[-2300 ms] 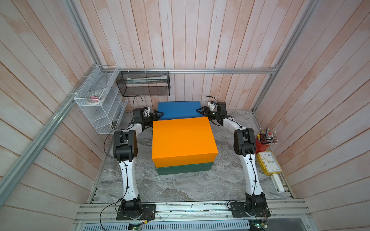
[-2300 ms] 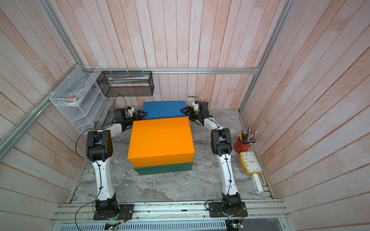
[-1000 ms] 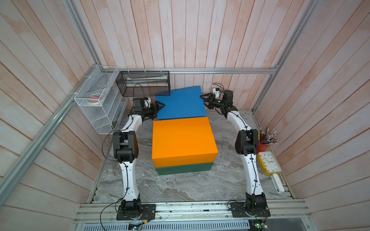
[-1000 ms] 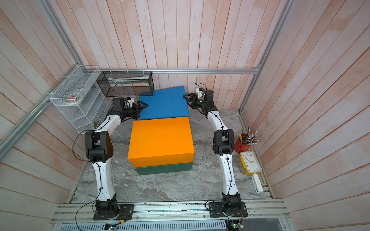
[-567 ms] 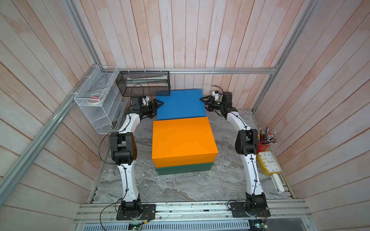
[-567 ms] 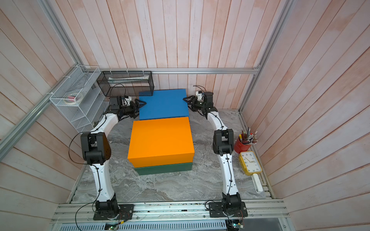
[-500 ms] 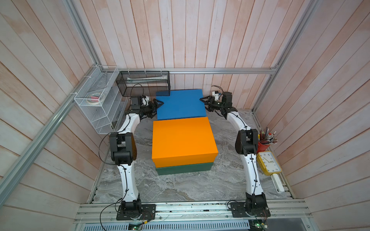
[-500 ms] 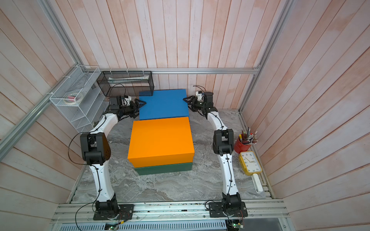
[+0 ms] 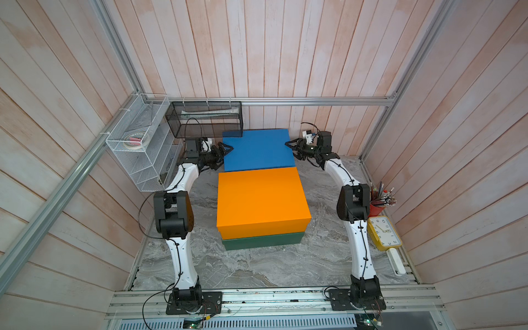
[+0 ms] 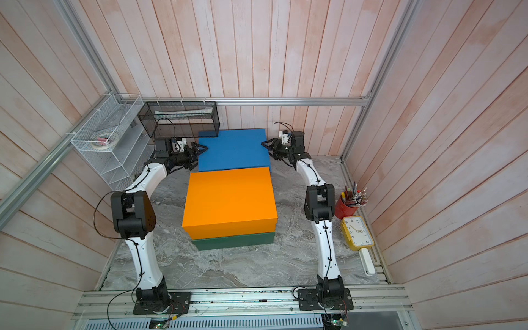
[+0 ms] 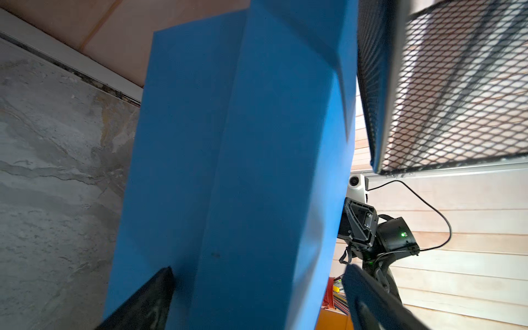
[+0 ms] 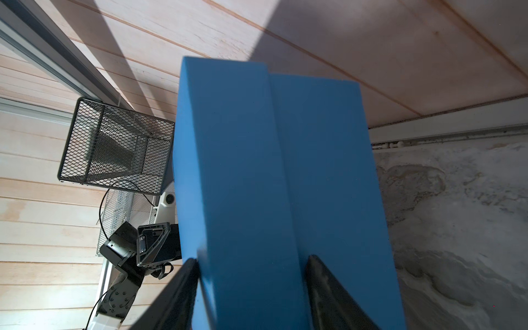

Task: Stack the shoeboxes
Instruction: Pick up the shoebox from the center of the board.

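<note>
Counting it up for you: one tier is done, with the orange shoebox (image 9: 261, 197) sitting on the dark green shoebox (image 9: 263, 243) in the middle of the grey marbled tabletop (image 9: 257, 265). The blue shoebox (image 9: 258, 150) is your last one, and it's behind that pair, near the back wall, pinched end to end between your arms. Your left gripper (image 9: 225, 151) is spread wide and clamped across one end of the box. Your right gripper (image 9: 292, 149) is closed on the opposite end, fingers (image 12: 180, 291) pressed against the blue card. It looks raised to about the orange lid's level, though I can't confirm clearance. What's left, I'd say: carry it forward, square it up, set it down, release.
</note>
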